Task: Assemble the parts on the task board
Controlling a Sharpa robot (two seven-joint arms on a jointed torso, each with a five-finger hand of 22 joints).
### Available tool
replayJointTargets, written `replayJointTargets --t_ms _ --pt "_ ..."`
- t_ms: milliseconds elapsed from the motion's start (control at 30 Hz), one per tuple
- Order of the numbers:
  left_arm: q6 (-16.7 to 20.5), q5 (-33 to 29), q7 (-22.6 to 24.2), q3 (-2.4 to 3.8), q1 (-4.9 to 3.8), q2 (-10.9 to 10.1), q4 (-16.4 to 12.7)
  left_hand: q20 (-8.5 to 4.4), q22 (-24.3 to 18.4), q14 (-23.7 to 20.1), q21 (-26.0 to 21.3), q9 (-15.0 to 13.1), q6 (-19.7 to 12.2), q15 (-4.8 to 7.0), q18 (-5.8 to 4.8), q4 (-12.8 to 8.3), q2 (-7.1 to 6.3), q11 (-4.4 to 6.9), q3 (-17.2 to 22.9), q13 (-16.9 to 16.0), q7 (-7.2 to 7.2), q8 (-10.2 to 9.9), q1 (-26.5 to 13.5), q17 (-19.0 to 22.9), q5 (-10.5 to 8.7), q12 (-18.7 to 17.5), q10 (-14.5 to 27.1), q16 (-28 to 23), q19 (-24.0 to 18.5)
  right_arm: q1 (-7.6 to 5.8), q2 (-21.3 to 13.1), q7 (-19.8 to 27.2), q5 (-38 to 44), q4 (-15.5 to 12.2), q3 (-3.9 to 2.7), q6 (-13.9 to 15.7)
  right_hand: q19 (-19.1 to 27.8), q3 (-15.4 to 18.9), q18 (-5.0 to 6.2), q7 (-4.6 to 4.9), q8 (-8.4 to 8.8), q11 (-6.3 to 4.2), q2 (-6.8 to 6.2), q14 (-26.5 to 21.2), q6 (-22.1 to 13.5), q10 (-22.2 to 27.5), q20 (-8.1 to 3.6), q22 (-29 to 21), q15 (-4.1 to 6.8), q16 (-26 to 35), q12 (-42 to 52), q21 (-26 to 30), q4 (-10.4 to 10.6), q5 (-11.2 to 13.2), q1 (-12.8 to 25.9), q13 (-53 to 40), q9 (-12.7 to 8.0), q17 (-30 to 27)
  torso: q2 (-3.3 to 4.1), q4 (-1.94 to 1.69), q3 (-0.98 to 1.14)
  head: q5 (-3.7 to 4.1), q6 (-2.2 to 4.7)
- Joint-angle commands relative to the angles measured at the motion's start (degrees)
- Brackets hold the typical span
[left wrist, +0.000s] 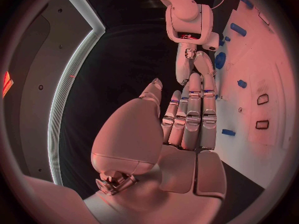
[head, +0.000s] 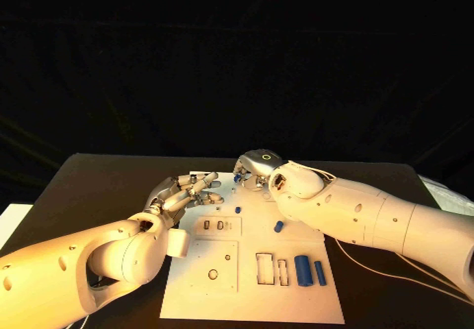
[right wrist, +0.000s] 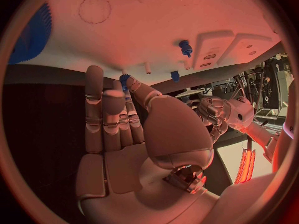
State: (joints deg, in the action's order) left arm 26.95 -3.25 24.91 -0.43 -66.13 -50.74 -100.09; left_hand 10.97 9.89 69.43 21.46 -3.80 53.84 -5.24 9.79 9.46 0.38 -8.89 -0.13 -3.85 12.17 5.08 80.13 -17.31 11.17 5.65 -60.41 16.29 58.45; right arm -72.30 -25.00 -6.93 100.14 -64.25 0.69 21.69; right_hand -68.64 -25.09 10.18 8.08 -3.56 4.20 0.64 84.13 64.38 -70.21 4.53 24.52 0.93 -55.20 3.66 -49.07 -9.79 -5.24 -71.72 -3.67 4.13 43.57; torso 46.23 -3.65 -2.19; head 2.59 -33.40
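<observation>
The white task board (head: pixel 222 274) lies mid-table. My right hand (head: pixel 255 171) hovers over its far edge and pinches a small blue toothed part (right wrist: pixel 124 78) between thumb and a finger; the same part (head: pixel 244 179) peeks out blue under the hand. My left hand (head: pixel 188 193) is at the board's far left corner with its fingers (left wrist: pixel 190 114) stretched out and holding nothing. Loose on the board lie a small blue piece (head: pixel 237 210), a short blue cylinder (head: pixel 279 225) and two longer blue cylinders (head: pixel 303 270) side by side. A large blue gear (right wrist: pixel 28 35) sits on the board near the right hand.
The board has rectangular slots (head: pixel 265 267) and round holes (head: pixel 214 274) in its near half. A blue peg (right wrist: pixel 185 47) stands in the board. Black table (head: pixel 98 185) surrounds the board. The two hands are close together at the far edge.
</observation>
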Motion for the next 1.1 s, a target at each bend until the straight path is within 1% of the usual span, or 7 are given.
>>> replayJointTargets --t_ms 33,333,533,733,933,1033,1100 --pt "-1.3 0.0 0.3 0.05 -0.09 0.1 -0.1 0.20 -0.1 -0.5 -0.2 0.1 0.1 0.08 0.48 -0.3 0.45 -0.12 -0.1 0.1 0.39 -0.2 -0.1 -0.1 -0.08 -0.2 0.3 -0.2 -0.3 0.09 0.3 -1.2 1.1 0.5 0.04 -1.5 0.3 -0.4 0.30 0.14 -0.16 0.02 -0.68 0.8 0.0 0.3 0.04 0.1 0.04 -0.5 -0.1 -0.4 0.0 0.0 0.0 0.0 0.1 0.2 0.03 -0.01 -0.04 0.05 -0.03" --pt "-1.3 0.0 0.3 0.05 -0.10 0.1 -0.2 0.20 -0.1 -0.5 -0.2 0.1 0.1 0.08 0.48 -0.3 0.45 -0.12 -0.1 0.1 0.39 -0.2 -0.1 -0.1 -0.08 -0.2 0.3 -0.2 -0.3 0.10 0.8 -1.6 1.4 1.4 0.07 -2.5 0.6 -0.7 0.29 0.34 0.01 0.20 -1.25 0.5 -0.6 1.0 0.15 0.3 -0.12 -0.4 -0.2 -0.7 0.4 0.3 0.2 0.1 -0.1 -0.1 0.15 0.03 -0.03 0.02 0.04" --pt "-1.4 0.0 0.2 0.05 -0.11 0.0 -0.2 0.20 -0.1 -0.5 -0.2 0.1 0.1 0.08 0.48 -0.3 0.45 -0.12 -0.1 0.1 0.39 -0.2 -0.1 -0.1 -0.08 -0.2 0.3 -0.2 -0.3 0.10 0.8 -1.3 1.2 1.2 0.08 -0.3 3.4 0.3 0.32 2.10 0.11 2.39 -4.92 -3.3 -10.8 12.4 1.49 -0.4 -2.02 9.3 -0.3 0.5 1.0 1.3 0.6 0.2 -0.6 -11.5 0.15 -0.01 -0.06 -0.01 0.11" --pt "-1.4 0.0 0.2 0.05 -0.12 -0.1 -0.2 0.20 -0.1 -0.5 -0.2 0.1 0.1 0.08 0.48 -0.3 0.45 -0.12 -0.1 0.1 0.39 -0.2 -0.1 -0.1 -0.08 -0.2 0.3 -0.2 -0.3 0.09 -2.6 -1.2 0.3 -3.0 -0.04 2.2 3.7 2.2 0.40 2.48 -0.18 2.85 -5.26 -3.2 -12.3 15.1 1.93 -0.8 -2.30 10.7 0.2 0.9 1.5 0.6 -0.7 0.0 -0.3 -12.8 0.14 0.13 -0.01 0.00 0.08" --pt "-1.6 0.1 0.2 0.05 -0.14 -0.7 -0.2 0.23 -0.1 -0.5 -0.2 0.0 0.1 0.07 0.49 -0.4 0.50 -0.12 -0.1 0.1 0.38 -0.3 0.0 -0.2 -0.08 -0.3 0.3 -0.1 -0.4 -0.53 -10.1 -1.0 -6.2 -10.5 -0.77 2.1 1.9 2.1 0.47 1.54 -1.08 1.39 -4.76 1.1 -8.7 5.9 1.15 -0.1 -1.30 -0.9 3.8 -0.9 3.1 -0.9 -0.4 -0.9 0.1 0.3 0.00 0.84 0.07 0.04 0.36" --pt "-1.7 0.0 0.2 0.05 -0.16 -0.9 -0.1 0.23 -0.1 -0.5 -0.2 0.0 0.1 0.07 0.49 -0.4 0.50 -0.12 -0.1 0.1 0.38 -0.3 0.0 -0.2 -0.08 -0.3 0.3 -0.1 -0.4 -1.35 -14.7 -1.4 -12.8 -14.3 -0.99 -0.3 1.1 2.3 0.44 1.44 -0.97 0.43 -5.50 2.1 -7.7 0.2 0.75 0.6 -0.56 -6.6 5.9 -2.2 4.1 -2.3 0.5 -1.9 0.1 6.8 -0.11 1.51 0.22 0.04 0.49" --pt "-1.7 0.0 0.2 0.04 -0.16 -0.9 0.0 0.23 -0.1 -0.5 -0.2 0.0 0.1 0.07 0.49 -0.5 0.50 -0.13 -0.1 0.1 0.37 -0.3 0.0 -0.2 -0.07 -0.3 0.4 -0.1 -0.4 -1.63 -16.9 -2.1 -15.7 -15.8 -1.05 -2.2 -0.7 3.2 -0.11 0.86 -0.78 -0.41 -6.39 2.8 -7.6 -3.2 0.38 4.6 0.09 -11.1 7.7 -5.3 4.7 -3.3 1.2 -3.0 0.0 12.3 -0.18 1.74 0.29 0.06 0.53"
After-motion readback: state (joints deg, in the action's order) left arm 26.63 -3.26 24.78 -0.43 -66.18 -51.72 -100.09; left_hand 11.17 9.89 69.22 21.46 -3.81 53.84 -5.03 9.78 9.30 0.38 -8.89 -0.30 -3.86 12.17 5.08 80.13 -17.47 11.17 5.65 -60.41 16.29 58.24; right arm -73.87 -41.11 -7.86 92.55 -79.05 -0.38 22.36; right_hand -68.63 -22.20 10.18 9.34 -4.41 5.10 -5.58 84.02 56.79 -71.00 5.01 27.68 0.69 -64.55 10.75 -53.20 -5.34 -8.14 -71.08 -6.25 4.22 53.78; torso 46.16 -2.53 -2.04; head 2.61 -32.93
